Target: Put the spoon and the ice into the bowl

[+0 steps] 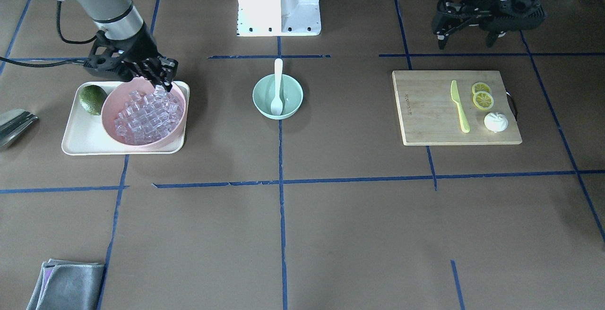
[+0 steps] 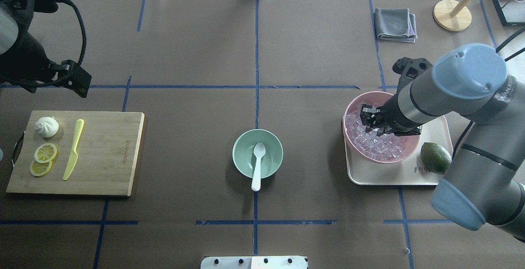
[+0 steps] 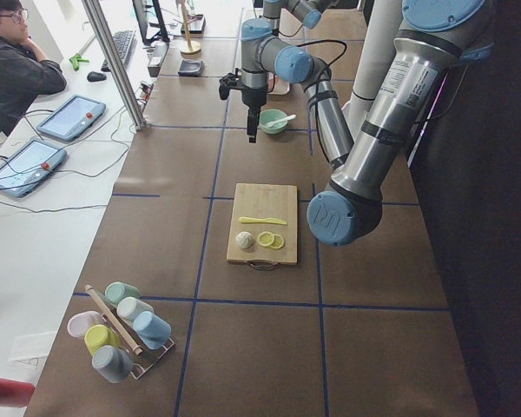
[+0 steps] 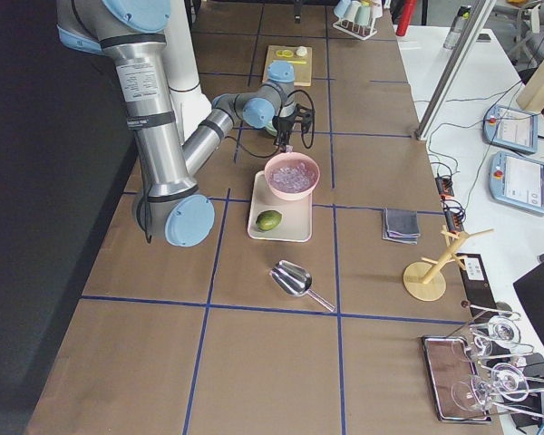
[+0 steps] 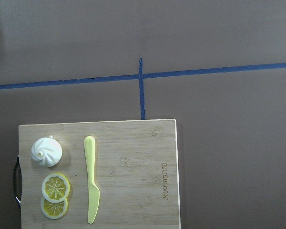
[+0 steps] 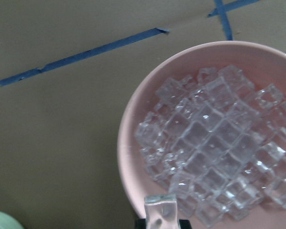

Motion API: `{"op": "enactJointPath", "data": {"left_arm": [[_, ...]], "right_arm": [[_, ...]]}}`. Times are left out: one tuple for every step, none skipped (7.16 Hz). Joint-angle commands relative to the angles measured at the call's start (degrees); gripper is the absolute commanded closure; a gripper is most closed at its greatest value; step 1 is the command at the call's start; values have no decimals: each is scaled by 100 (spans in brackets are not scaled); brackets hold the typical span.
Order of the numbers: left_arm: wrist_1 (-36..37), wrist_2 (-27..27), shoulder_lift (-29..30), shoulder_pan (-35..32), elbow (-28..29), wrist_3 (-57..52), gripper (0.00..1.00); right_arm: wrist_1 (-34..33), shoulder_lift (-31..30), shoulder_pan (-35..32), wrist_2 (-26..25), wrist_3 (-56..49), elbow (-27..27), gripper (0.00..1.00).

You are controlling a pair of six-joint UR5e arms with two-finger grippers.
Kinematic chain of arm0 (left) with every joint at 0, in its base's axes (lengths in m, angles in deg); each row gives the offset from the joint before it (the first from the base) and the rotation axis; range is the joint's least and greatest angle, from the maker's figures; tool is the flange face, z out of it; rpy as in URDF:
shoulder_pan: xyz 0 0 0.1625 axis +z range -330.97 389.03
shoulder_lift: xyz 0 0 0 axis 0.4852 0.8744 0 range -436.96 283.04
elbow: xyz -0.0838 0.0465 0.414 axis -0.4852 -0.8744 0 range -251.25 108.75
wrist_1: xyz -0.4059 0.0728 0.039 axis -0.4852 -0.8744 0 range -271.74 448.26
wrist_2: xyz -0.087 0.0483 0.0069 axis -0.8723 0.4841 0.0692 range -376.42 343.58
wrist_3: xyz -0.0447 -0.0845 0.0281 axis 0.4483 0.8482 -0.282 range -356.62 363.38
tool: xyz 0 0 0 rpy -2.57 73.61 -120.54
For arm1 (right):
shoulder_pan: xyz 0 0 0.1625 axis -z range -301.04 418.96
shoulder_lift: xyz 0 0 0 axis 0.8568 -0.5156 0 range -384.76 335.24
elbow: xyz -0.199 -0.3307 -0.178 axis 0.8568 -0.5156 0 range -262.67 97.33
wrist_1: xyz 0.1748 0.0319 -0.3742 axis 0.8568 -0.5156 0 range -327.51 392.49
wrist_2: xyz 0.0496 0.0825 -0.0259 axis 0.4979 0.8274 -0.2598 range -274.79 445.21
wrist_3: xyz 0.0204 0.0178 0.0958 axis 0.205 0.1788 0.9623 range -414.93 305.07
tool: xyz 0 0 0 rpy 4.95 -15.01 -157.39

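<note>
Counting first: one spoon (image 2: 258, 166), one bowl (image 2: 242, 159), one pink bowl (image 6: 126, 152), one tray (image 1: 78, 142), one green fruit (image 1: 92, 99), one board (image 2: 106, 154), one knife (image 2: 74, 149), two lemon slices (image 2: 45, 153), one bun (image 2: 46, 126), one scoop (image 4: 295, 276), one folded cloth (image 2: 396, 23), and six cups (image 3: 122, 328) on a rack. The ice (image 1: 146, 116) is a heap with too many cubes to count.

Spoon: its scoop end is down inside the bowl. The handle leans on the rim and sticks out past it, pointing at the robot base. Its long axis runs along the centre tape line (image 2: 256, 68), and the bowl sits on that line mid-worktop (image 2: 184, 55).

The ice is heaped in the pink bowl, which stands on the tray on the robot's right. The green fruit is on the tray beside that bowl.

Writing: there is a burned-in mark on the board and a small print on the tray, both too small to read.

Right gripper (image 1: 161, 82): it is over the pink bowl at the part of the heap nearest the spoon, with its fingers pinched on one cube (image 6: 160, 210). I cannot tell if that cube is clear of the heap.

Left gripper (image 1: 466, 33): its fingers are spread and hold nothing. It hangs high above the worktop in the area of the board, apart from it.
</note>
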Motion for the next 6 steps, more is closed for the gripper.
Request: {"op": "enactJointPath", "data": {"left_arm": [[16, -16, -405, -379, -41, -741, 0], [7, -17, -703, -625, -33, -1504, 0], [-28, -25, -976, -854, -15, -2225, 0], [-72, -86, -1266, -1065, 2, -2554, 0], [-72, -139, -1373, -1328, 37, -3010, 0], [-81, -148, -1583, -1609, 151, -3563, 0]], "right_arm": [[-383, 1088, 483, -210, 50, -432, 100], [-392, 1309, 702, -429, 51, -556, 100], [-401, 1599, 940, -736, 51, -809, 100], [-392, 2019, 1046, -904, 51, -1273, 100], [-375, 2293, 1100, -915, 60, -1617, 100], [-374, 2496, 1118, -915, 60, -1847, 100]]}}
